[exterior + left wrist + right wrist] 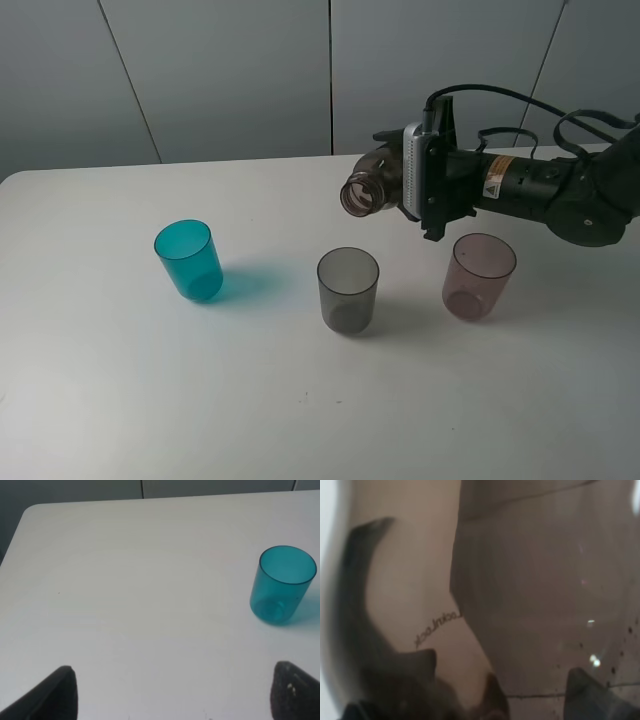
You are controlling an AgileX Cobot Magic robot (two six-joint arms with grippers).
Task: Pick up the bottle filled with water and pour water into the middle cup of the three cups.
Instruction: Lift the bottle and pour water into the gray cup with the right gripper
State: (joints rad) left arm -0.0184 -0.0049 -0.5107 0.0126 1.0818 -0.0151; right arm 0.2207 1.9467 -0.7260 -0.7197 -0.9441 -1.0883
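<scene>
One translucent, threaded-neck bottle (pixel 366 188) sits sideways in the right pincer (pixel 391 174).

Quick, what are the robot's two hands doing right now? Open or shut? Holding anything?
The left gripper is open, holding nothing.
The right gripper is shut on the bottle, which is tipped onto its side.
</scene>
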